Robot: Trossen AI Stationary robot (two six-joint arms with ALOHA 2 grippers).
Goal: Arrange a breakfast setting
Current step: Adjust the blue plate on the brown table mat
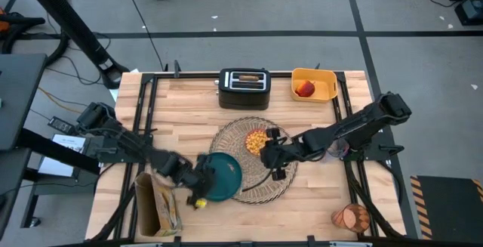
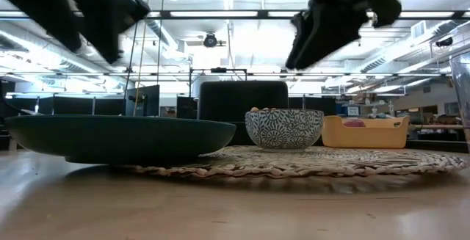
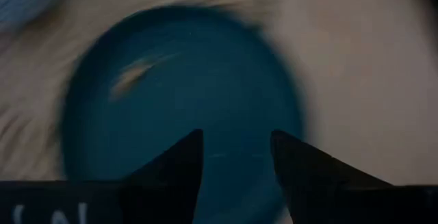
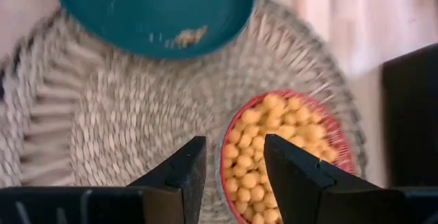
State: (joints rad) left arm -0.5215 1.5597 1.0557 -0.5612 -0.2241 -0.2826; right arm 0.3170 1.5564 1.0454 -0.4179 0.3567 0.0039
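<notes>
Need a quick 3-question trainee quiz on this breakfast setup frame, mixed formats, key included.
1. True or false: the cereal bowl sits on the woven placemat.
2. Where is the red fruit? A) on the plate B) in the yellow bin C) on the toaster
3. Fill in: the teal plate lies partly on the placemat, on the side nearer the ____ gripper.

Key:
1. True; the right gripper hangs right by the bowl.
2. B
3. left
</notes>
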